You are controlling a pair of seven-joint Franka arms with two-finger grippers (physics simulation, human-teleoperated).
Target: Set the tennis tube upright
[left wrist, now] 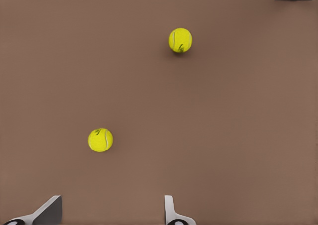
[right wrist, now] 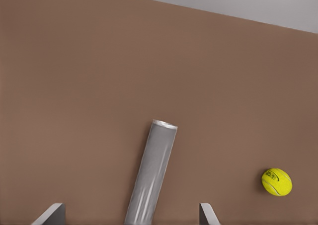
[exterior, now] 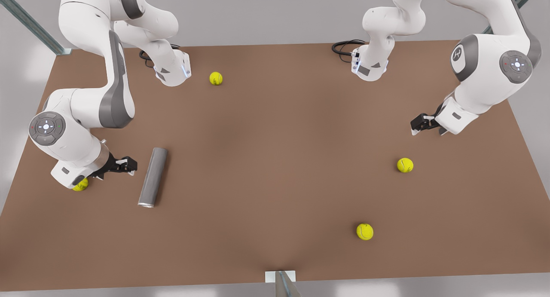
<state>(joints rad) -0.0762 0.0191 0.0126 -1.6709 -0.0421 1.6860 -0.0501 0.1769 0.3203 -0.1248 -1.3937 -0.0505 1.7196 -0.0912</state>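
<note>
1. Tennis tube (exterior: 153, 177) lies flat on table (exterior: 275, 151), approx 8 o'clock from table centre, silvery rim toward the near edge.
2. Right gripper (exterior: 127, 164) just beside tube at its 9 o'clock, not touching; fingers (right wrist: 49, 214) spread wide.
3. Left gripper (exterior: 419, 126) waits at approx 3 o'clock, fingers (left wrist: 171, 210) spread, above two tennis balls (exterior: 404, 165).

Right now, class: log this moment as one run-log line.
tennis tube: lying flat, not upright | right gripper: open, beside tube | left gripper: open, waiting
</note>
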